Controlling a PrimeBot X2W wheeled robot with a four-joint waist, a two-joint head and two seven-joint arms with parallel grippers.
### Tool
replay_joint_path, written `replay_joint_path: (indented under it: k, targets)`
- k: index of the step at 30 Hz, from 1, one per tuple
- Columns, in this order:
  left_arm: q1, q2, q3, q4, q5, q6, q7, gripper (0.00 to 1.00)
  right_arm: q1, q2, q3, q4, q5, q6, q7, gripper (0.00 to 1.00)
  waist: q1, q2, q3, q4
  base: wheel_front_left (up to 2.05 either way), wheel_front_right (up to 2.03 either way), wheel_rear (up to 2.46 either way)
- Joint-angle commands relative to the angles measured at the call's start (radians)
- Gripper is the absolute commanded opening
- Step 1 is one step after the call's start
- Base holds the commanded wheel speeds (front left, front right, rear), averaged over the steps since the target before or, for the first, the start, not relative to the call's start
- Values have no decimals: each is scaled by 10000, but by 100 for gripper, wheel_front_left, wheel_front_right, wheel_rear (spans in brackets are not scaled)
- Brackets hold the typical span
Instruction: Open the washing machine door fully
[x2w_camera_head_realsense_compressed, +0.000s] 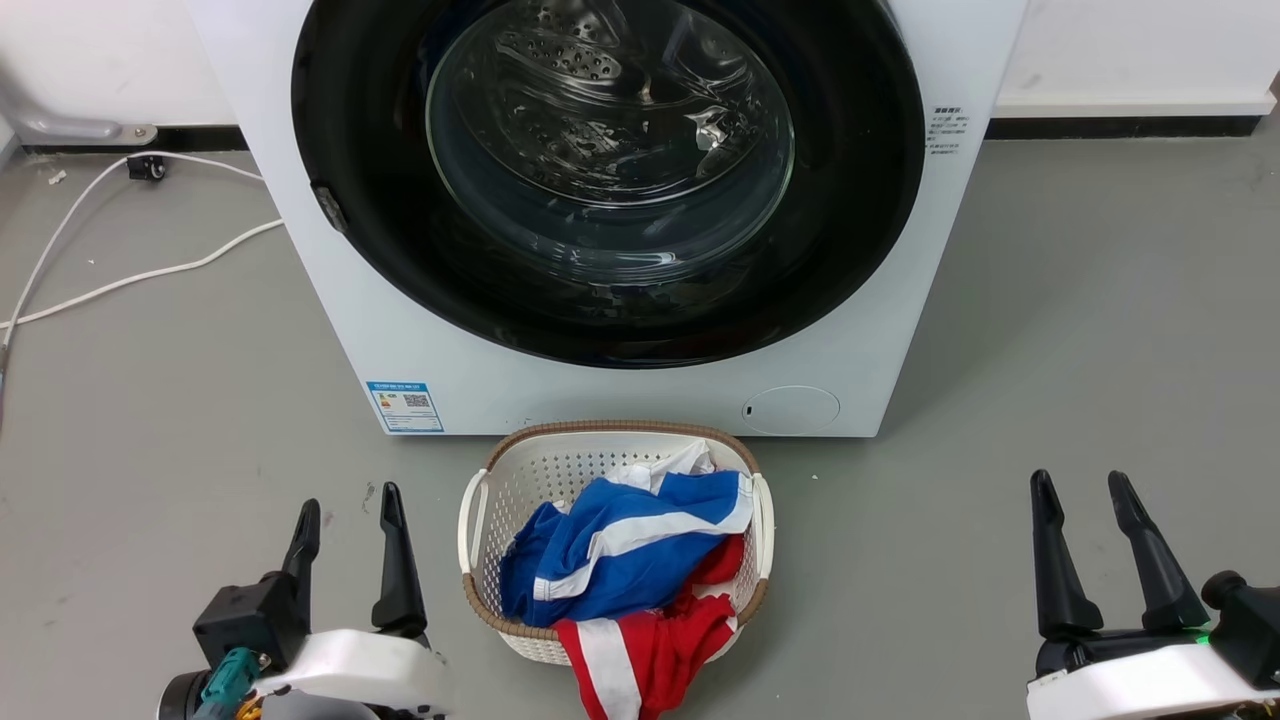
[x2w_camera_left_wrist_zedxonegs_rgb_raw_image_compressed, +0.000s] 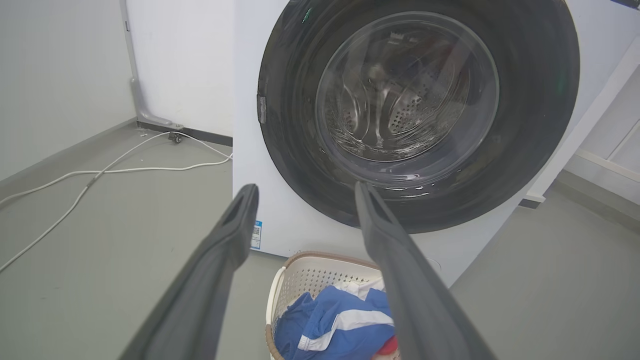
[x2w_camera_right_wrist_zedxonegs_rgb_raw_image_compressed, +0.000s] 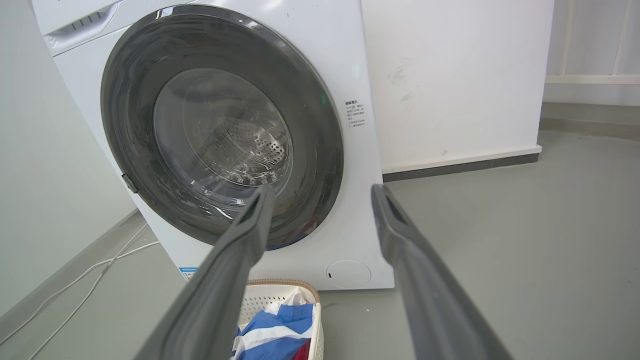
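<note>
the large round glossy black-rimmed, glass-centred washing machine door (x2w_camera_head_realsense_compressed: 608, 170) is sitting shut at upper centre of the head view. the left gripper (x2w_camera_head_realsense_compressed: 350, 500), lower left, and right gripper (x2w_camera_head_realsense_compressed: 1079, 480), lower right, are holding dark fingers spread, gripping nothing. a white perforated plastic basket (x2w_camera_head_realsense_compressed: 620, 428) is standing at lower centre.

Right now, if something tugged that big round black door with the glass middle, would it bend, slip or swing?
The large round glossy black-rimmed door has a thick bulging glass centre, so it probably swings rigidly and feels heavy. Its mirror-shiny rim looks slippery; the small grey tab on its left edge likely offers surer purchase.
</note>
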Motion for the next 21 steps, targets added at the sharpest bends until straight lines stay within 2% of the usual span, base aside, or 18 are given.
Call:
replay_joint_path:
  k: [1, 13, 21]
  targets:
    - [51, -1, 21, -125, 237, -66, -92, 100, 11, 3, 1, -68, -200, 21, -99, 100, 0, 0, -3, 1, 0, 0, 0]
    - [351, -434, 345, 142, 1103, -791, -357, 100, 279, 10, 90, 93, -728, 22, -366, 100, 0, 0, 6, 19, 0, 0, 0]
    - [505, -680, 602, 255, 1865, -1051, -509, 100, 398, 15, 135, 185, -1135, 23, -516, 100, 0, 0, 1, 5, 0, 0, 0]
